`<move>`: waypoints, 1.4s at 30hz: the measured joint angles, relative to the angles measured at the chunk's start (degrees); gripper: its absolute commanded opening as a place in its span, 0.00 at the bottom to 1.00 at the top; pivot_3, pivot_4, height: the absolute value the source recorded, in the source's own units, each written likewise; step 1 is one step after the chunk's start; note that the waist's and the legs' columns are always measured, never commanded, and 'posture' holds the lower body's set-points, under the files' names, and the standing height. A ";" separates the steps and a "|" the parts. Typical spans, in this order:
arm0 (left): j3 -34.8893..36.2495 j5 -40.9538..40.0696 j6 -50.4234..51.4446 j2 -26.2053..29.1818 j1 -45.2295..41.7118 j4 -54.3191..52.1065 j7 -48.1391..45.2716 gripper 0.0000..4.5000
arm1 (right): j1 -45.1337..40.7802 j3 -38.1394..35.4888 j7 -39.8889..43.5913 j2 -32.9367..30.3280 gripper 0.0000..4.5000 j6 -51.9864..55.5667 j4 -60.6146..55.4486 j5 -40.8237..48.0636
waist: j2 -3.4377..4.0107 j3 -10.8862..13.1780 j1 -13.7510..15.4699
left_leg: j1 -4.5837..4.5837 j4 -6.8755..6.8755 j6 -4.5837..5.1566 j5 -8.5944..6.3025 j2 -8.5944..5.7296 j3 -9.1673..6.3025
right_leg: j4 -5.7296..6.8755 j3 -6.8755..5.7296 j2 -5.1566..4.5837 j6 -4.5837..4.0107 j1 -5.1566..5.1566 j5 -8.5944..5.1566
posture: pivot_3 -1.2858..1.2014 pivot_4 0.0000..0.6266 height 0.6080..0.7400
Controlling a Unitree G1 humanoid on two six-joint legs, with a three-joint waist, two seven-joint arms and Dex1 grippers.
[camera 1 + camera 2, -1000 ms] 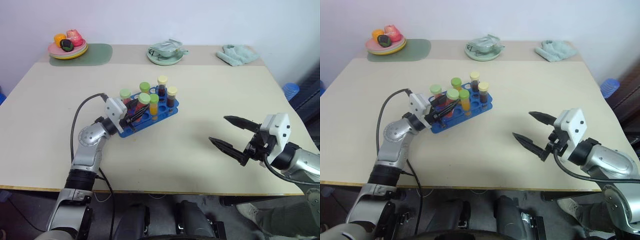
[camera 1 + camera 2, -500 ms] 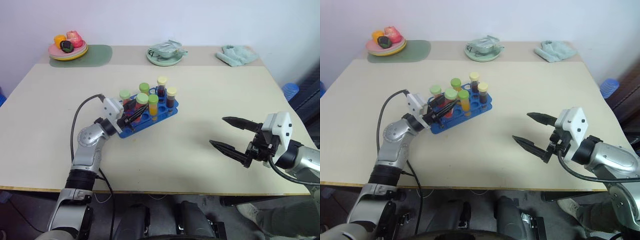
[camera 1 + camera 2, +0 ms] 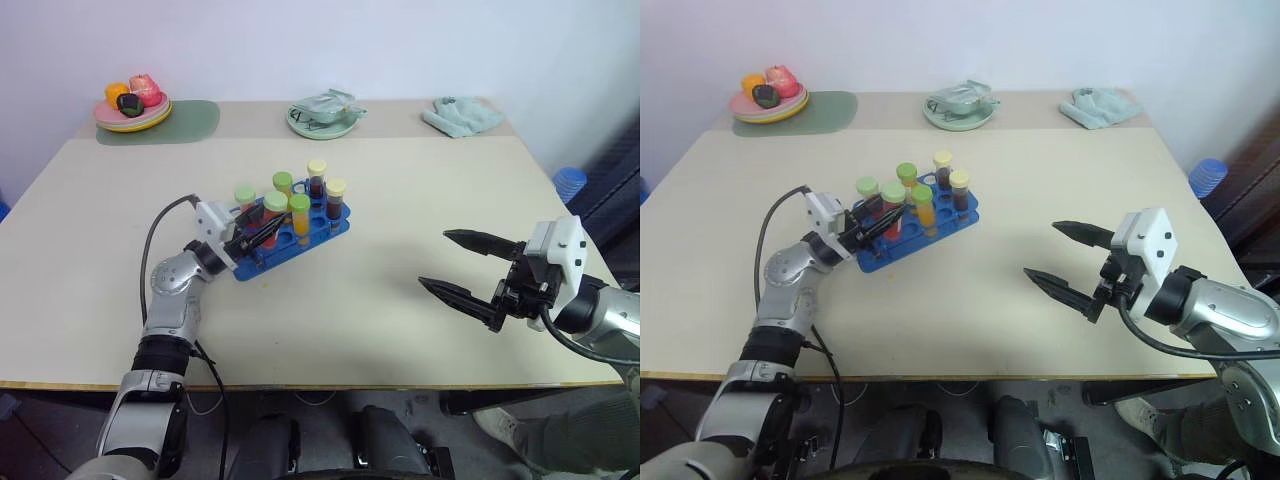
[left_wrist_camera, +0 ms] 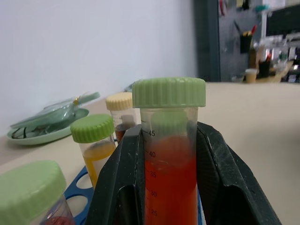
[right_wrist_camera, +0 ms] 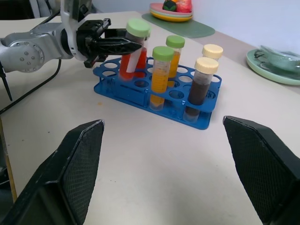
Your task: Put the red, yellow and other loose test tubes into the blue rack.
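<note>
Hovering nearest over bare table, the right gripper (image 3: 468, 268) stands wide open and empty. Farther in, the left gripper (image 3: 262, 230) is clamped on the red tube (image 5: 132, 54), which stands in the blue rack (image 5: 154, 98) among five other seated tubes. Judging from this, letting go while the tube leans could jam it in its hole. Dragging the fingers sideways could tip the neighbouring yellow-orange tube (image 5: 161, 75) or shove the light rack.

Bright, even room light; soft shadows on the table (image 3: 400, 200); near tubes blur in the left wrist view.
</note>
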 measured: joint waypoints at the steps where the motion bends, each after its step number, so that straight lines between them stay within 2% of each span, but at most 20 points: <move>1: 0.31 -0.31 -0.12 -0.23 0.87 0.70 -0.18 0.23 | 0.01 0.00 0.05 0.00 0.93 -0.19 0.14 -0.07 | -0.04 0.02 -0.02 | -0.14 0.00 0.00 0.00 0.01 0.00 | 0.00 0.00 0.00 0.00 -0.13 0.00 | 0.52 0.24 1.00; 3: 0.71 -0.92 -1.25 -1.08 1.05 1.22 -0.42 0.23 | 0.00 0.00 0.10 0.00 0.93 -0.41 0.50 -0.15 | -0.19 0.08 0.21 | -0.50 0.04 0.00 0.00 0.01 -0.02 | 0.00 -0.02 0.00 0.01 -0.47 0.01 | 0.52 0.24 1.00; 16: 1.23 1.43 -7.04 -1.90 1.53 2.52 0.16 0.23 | 0.05 0.05 2.18 0.11 0.93 -2.86 3.22 -1.73 | -0.23 0.12 0.20 | -0.52 -0.13 0.05 -0.04 0.00 -0.01 | -0.19 0.00 -0.04 0.00 -0.50 0.01 | 0.52 0.24 1.00; 19: 1.22 1.68 -7.03 -1.80 1.94 2.86 0.07 0.52 | 0.91 0.06 2.61 0.27 0.93 -3.34 3.25 -2.09 | -0.23 0.12 0.11 | -0.48 -0.22 0.05 -0.04 0.00 0.01 | -0.20 0.01 -0.05 0.00 -0.50 0.01 | 0.52 0.24 1.00; 23: 1.96 1.54 -5.01 -0.84 3.53 1.49 1.76 0.96 | 1.36 0.03 3.21 0.30 0.93 -4.37 3.38 -2.36 | -0.24 0.12 0.48 | -0.49 -0.33 0.04 -0.03 0.00 0.01 | -0.22 -0.01 -0.06 -0.01 -0.54 0.00 | 0.52 0.24 1.00; 27: 1.94 2.25 -0.21 1.49 6.07 -4.76 4.21 0.96 | 1.85 0.11 3.57 0.45 0.93 -5.43 3.97 -2.52 | -0.29 0.15 0.54 | -0.53 -0.39 0.05 -0.04 -0.02 0.01 | -0.33 -0.01 -0.10 0.00 -0.55 0.01 | 0.52 0.24 1.00; 36: 4.82 -3.93 14.83 6.71 14.73 -19.26 4.87 0.96 | 0.63 2.19 1.94 0.85 0.93 -5.43 4.46 -4.07 | -0.25 0.17 0.47 | -0.53 -0.45 0.04 -0.04 -0.02 0.01 | -0.36 0.00 -0.13 -0.02 -0.58 0.00 | 0.52 0.24 1.00; 42: 9.47 -8.57 22.94 18.21 23.47 -26.37 -1.68 0.96 | 6.01 1.34 -0.63 3.21 0.93 -5.63 5.08 -7.18 | -0.23 0.24 0.45 | -0.55 -0.64 0.04 -0.04 -0.02 0.01 | -0.60 -0.01 -0.16 -0.05 -0.57 -0.02 | 0.52 0.24 1.00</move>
